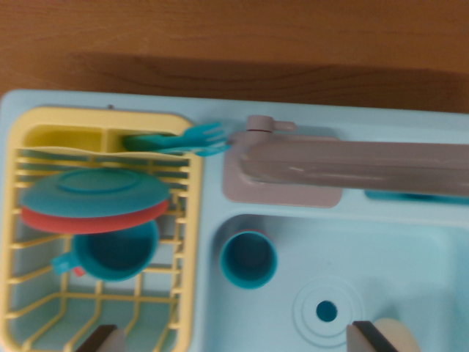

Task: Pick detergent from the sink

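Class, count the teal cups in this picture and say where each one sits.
2. One cup stands upright in the sink, left of the drain. The other cup lies in the yellow dish rack, below the stacked plates. Others could be hidden outside the frame.

We see the rack [15,220] at the wrist view's left holding plates [95,194] over a mug [116,253], a cup [248,259] in the sink [410,264] beside it, faucet [352,165] behind

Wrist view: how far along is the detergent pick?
Done: nothing visibly picked; the arm looks positioned above the sink. In hand: nothing between the fingertips at the bottom edge; gripper looks open. Left: the pale object at the wrist view's lower right may be the detergent, too cropped to tell; descent, grasp and lift remain.
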Controlling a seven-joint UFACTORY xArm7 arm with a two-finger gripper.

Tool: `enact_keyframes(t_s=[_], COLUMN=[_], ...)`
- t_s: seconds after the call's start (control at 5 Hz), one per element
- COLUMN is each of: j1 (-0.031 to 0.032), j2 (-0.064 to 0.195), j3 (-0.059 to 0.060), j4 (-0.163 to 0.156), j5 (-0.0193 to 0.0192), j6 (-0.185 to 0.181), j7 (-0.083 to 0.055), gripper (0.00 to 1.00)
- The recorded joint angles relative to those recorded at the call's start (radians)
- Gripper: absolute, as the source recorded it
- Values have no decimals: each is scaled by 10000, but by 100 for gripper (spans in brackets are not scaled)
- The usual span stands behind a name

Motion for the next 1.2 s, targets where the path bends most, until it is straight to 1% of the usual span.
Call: enact_keyframes(t_s=[0.2, 0.4, 0.6, 0.8, 1.0, 1.2], j1=[0, -98, -98, -195, -195, -299], j2=[0, 34, 34, 68, 68, 105], j3=[0, -103, -103, -205, -205, -314], j4=[0, -430, -430, -856, -856, -1314], j5=[0, 40, 40, 79, 79, 122], j6=[0, -446, -446, -888, -888, -1363], j7=[0, -225, -225, -448, -448, -688], gripper=[0, 0, 0, 0, 0, 0])
